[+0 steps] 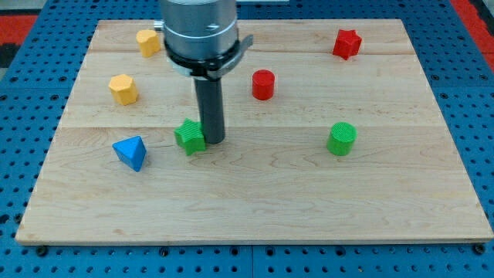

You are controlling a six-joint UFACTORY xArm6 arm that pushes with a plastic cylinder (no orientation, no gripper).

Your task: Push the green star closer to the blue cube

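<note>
Pale wood-grain worktop carries ribbed plastic blocks. Dark rod's end effector, my tip, has no jaws and holds nothing; it touches the green star on its right. Blue pyramid-like block lies left of the star. Green cylinder, red cylinder, red star, one yellow hexagonal block, one yellow heart-shaped block.

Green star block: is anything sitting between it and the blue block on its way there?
Nothing visible does. The green star block lies just right of the blue pyramid-like block, with bare wooden board between them. My tip sits against the star's right side, away from the blue block.
</note>
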